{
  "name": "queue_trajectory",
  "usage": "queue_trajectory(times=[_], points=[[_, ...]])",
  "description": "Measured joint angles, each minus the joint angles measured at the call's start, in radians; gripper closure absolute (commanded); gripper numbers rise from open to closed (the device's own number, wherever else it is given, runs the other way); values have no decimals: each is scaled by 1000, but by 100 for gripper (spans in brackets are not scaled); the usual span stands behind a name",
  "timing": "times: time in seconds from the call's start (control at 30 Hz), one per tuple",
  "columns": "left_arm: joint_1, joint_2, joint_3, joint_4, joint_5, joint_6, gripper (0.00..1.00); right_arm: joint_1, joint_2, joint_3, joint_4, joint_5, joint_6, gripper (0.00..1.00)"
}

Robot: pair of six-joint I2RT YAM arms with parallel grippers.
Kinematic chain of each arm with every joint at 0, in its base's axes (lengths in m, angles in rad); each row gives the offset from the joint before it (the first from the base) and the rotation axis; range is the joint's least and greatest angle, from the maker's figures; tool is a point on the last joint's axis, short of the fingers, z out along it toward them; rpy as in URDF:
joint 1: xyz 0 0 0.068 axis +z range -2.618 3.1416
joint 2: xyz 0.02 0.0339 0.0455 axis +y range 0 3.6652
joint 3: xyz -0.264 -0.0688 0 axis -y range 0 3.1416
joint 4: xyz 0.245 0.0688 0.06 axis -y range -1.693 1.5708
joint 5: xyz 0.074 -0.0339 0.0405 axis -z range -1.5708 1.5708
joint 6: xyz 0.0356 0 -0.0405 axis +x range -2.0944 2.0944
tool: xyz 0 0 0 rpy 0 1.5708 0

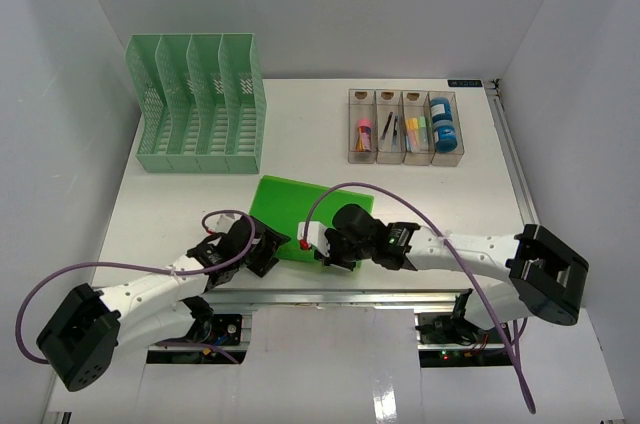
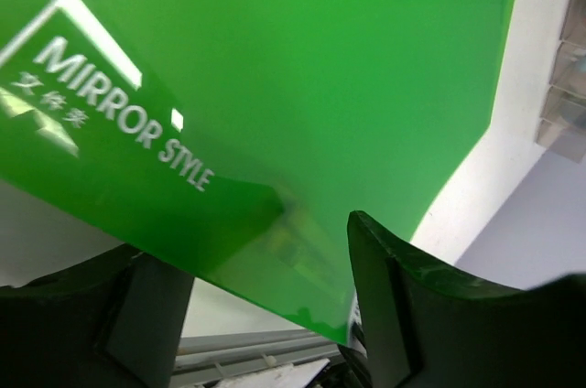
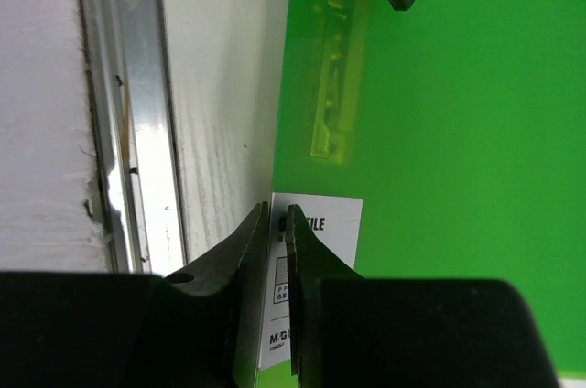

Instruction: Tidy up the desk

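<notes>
- The green folder (image 1: 300, 206) lay on the desk (image 1: 430, 204), close to the front rail (image 3: 137, 132), not yet filed.
- The right gripper (image 3: 277, 232) pinched the folder's near edge, right at the white label (image 3: 320, 214).
- The left gripper (image 2: 252, 255) sat spread, the folder's corner between its fingers, unclamped.
- The rack (image 1: 200, 109) stood back left; the tray (image 1: 405, 129) already held small items.
- Early going, by the look of it: getting the folder into the rack seemed the job left.

Bright, even light leaves soft shadows on the desk (image 1: 330, 144); lamp glare streaks the green folder (image 2: 320, 59).
</notes>
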Motion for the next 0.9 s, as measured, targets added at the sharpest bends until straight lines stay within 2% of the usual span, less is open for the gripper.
queue_trajectory(times=[0.1, 0.23, 0.33, 0.43, 0.5, 0.57, 0.73, 0.83, 0.9], points=[[-7, 9, 0, 0, -11, -4, 41, -9, -15, 7, -14, -38, 7, 92], [-17, 13, -1, -6, -28, -10, 72, -17, -21, 16, -37, -93, 22, 92], [-24, -4, -2, 11, -41, -17, 89, -16, -24, 18, -62, -153, 30, 92], [-30, -36, -3, 17, -50, -19, 100, -14, -34, 19, -82, -206, 38, 92], [-31, -62, -4, 17, -56, -15, 100, -14, -45, 22, -97, -235, 41, 91], [-32, -85, -4, 16, -63, -8, 100, -14, -55, 28, -113, -261, 43, 80], [-37, -146, -5, 14, -75, 39, 100, -36, -86, 50, -158, -311, 27, 34], [-37, -186, -4, 9, -82, 83, 100, -108, -108, 115, -250, -392, -46, 20], [-38, -209, -1, 3, -87, 118, 100, -186, -122, 181, -326, -455, -113, 18]])
